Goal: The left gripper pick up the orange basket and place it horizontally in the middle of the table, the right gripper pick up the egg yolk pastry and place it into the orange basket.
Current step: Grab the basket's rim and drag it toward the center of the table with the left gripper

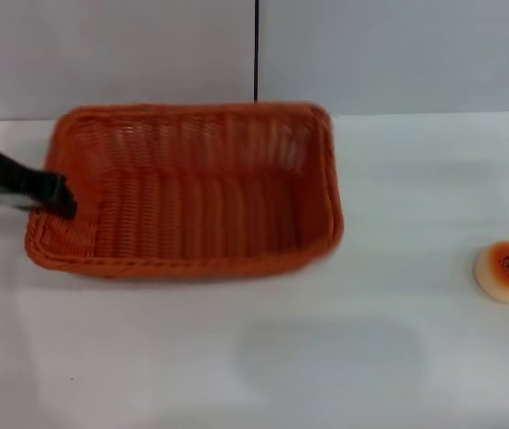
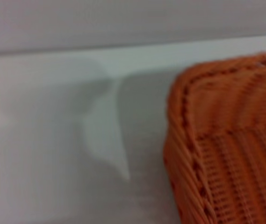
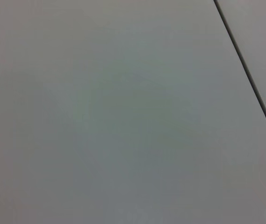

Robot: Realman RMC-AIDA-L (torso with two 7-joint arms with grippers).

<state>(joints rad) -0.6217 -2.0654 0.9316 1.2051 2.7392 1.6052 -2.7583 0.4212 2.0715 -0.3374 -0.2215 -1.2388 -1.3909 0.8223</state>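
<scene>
There is 1 large rectangular orange woven wicker-style basket (image 1: 191, 192), 1 small round cream-coloured pastry with an orange-brown speckled top (image 1: 507, 271), and 1 plain white flat tabletop (image 1: 263, 357) beneath both. 1 black robot gripper with narrow dark jaws (image 1: 57, 198) is in view. Behind stands 1 grey wall (image 1: 397, 54) with 1 dark vertical seam (image 1: 256, 49).

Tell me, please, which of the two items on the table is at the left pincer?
The orange basket: the left pincer is at its left rim, while the egg yolk pastry lies far right.
</scene>
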